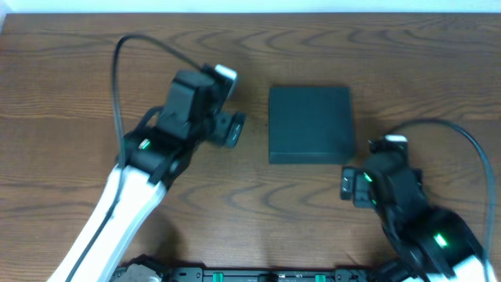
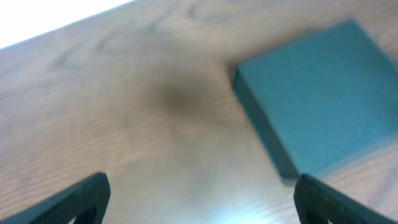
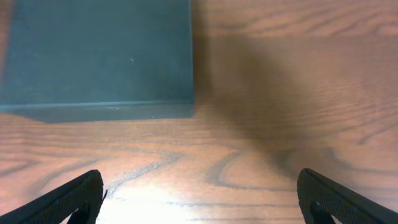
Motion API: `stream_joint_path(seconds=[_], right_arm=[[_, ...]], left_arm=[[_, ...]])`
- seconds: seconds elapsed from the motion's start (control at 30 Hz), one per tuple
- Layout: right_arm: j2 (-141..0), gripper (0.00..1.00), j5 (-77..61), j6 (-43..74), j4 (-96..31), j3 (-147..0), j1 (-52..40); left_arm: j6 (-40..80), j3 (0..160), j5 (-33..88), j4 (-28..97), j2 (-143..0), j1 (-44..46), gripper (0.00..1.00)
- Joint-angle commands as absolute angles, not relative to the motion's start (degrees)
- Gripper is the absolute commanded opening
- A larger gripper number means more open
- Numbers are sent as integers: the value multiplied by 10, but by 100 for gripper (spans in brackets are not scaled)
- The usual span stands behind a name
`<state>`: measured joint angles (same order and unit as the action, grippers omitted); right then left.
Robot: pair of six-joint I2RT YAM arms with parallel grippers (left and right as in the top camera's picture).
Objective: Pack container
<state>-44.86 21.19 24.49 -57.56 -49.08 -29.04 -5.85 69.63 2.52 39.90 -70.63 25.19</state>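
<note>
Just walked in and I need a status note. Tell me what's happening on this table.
Two robot arms are at a wooden table with one dark container, its lid down. The left gripper hovers off the container's left side, and the right gripper is near its front right corner. Both are open and empty, and neither touches the container. Nothing to pack is in view, so packing hasn't visibly started.

Wood-grain table (image 1: pixel 70 70), closed dark teal container (image 1: pixel 310 123) lying flat on it
</note>
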Motion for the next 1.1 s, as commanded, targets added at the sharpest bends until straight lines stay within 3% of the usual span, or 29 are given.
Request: stream_joint_path(seconds=[0.0, 0.23, 0.57, 0.83, 1.07], right_arm=[[-377, 99, 203, 215, -581, -496, -307], [-258, 99, 177, 221, -618, -496, -350], [-246, 99, 169, 231, -625, -496, -361], [-246, 99, 85, 244, -630, -496, -361], [-246, 99, 85, 244, -631, -496, -361]], left_arm=[[-77, 702, 13, 452, -649, 251, 95], [-66, 681, 15, 549, -495, 251, 96], [17, 519, 45, 535, -314, 251, 95], [43, 512, 44, 518, -303, 251, 95], [43, 512, 45, 591, -303, 251, 95]])
